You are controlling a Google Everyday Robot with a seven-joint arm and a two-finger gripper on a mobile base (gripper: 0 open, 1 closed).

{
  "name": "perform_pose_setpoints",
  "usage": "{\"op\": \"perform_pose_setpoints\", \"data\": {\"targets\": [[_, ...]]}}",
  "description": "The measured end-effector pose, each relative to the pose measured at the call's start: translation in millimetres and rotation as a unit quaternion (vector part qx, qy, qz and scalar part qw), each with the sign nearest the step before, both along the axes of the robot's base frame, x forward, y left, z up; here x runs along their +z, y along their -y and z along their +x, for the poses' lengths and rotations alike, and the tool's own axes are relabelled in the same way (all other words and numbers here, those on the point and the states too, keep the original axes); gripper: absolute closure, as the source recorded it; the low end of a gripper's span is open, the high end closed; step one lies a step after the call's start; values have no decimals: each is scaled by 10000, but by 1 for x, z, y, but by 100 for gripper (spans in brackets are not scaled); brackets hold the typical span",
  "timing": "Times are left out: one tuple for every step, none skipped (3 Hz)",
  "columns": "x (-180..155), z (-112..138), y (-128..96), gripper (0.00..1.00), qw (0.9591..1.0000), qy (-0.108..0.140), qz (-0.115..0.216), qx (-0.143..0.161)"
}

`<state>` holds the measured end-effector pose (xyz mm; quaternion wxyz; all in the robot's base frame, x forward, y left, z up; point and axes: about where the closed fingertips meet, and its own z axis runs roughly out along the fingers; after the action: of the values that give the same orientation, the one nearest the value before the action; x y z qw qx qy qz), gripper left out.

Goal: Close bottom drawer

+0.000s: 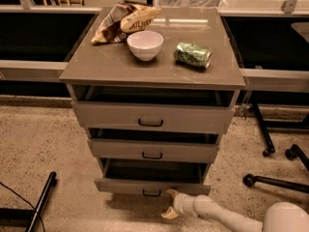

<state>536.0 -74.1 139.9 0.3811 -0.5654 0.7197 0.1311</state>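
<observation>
The bottom drawer [120, 184] is the lowest of three grey-taupe drawers in the cabinet. It stands pulled out, its dark inside showing, with a small dark handle [151, 193] at the centre of its flat front. My gripper [170, 203] is low at the bottom of the view, just right of the handle. Its fingers are spread: one tan fingertip [172, 192] touches the lower edge of the drawer front, the other [168, 214] hangs below it near the floor. It holds nothing. The white arm runs off to the lower right.
The middle drawer [153, 150] and top drawer [150, 118] are also partly open. On the cabinet top [96, 71] lie a chip bag [123, 21], a white bowl [145, 44] and a green can [192, 55]. Chair wheels [270, 151] stand right; a black bar [41, 202] lies left.
</observation>
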Motion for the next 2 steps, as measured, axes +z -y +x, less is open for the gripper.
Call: {"op": "perform_pose_setpoints", "data": {"targets": [[2, 11, -1, 0, 9997, 201, 54, -96], [2, 11, -1, 0, 9997, 200, 54, -95]]}}
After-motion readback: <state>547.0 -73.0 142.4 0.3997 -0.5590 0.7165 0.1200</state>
